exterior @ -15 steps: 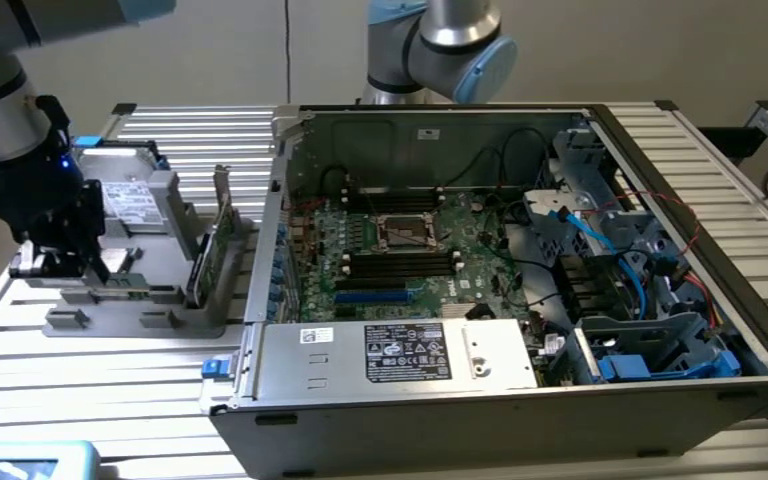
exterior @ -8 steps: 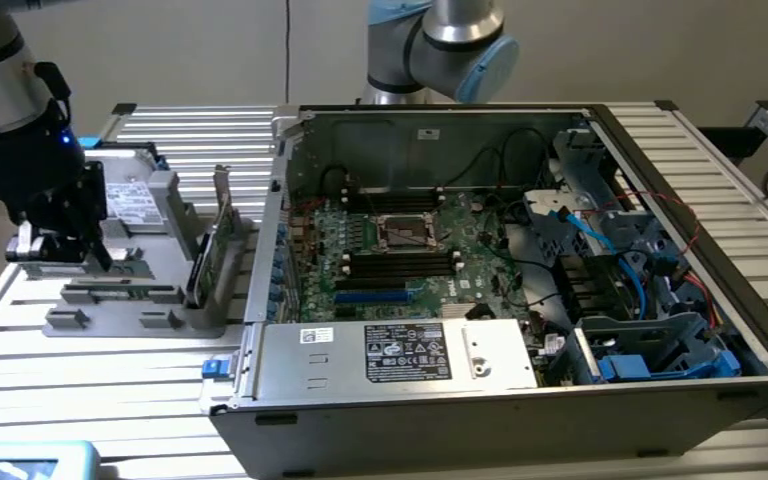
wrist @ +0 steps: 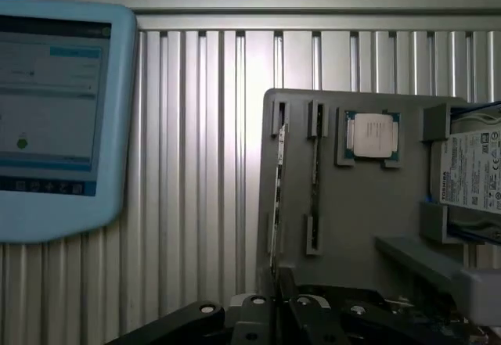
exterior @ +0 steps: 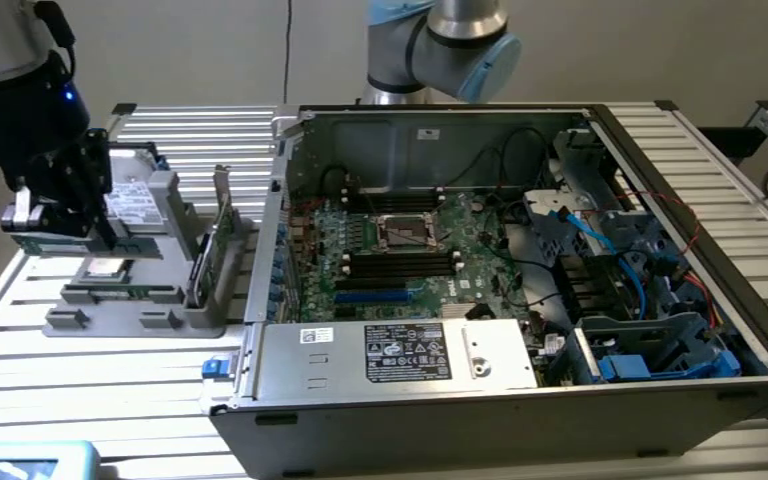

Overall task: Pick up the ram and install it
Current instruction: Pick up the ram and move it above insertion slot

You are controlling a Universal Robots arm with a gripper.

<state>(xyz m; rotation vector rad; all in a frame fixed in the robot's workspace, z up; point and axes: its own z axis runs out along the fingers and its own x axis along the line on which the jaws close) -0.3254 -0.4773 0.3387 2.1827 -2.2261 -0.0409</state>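
The ram (exterior: 111,246) is a slim green stick lying level in the air just above the grey parts holder (exterior: 117,322) at the exterior view's left. My gripper (exterior: 61,232) is shut on it near its middle. In the wrist view the ram (wrist: 275,196) shows edge-on as a thin strip running out from my gripper (wrist: 275,286), beside another ram stick standing in the holder (wrist: 352,228). The open computer case (exterior: 704,395) lies to the exterior view's right, with the motherboard's black memory slots (exterior: 391,262) near its middle.
On the holder sit a square silver processor chip (exterior: 104,268) (wrist: 373,135), a hard drive (exterior: 131,205) (wrist: 479,171) and an upright expansion card with a metal bracket (exterior: 219,235). A light-blue tablet (wrist: 55,118) lies on the slatted table (wrist: 196,165). The arm's base (exterior: 438,45) stands behind the case.
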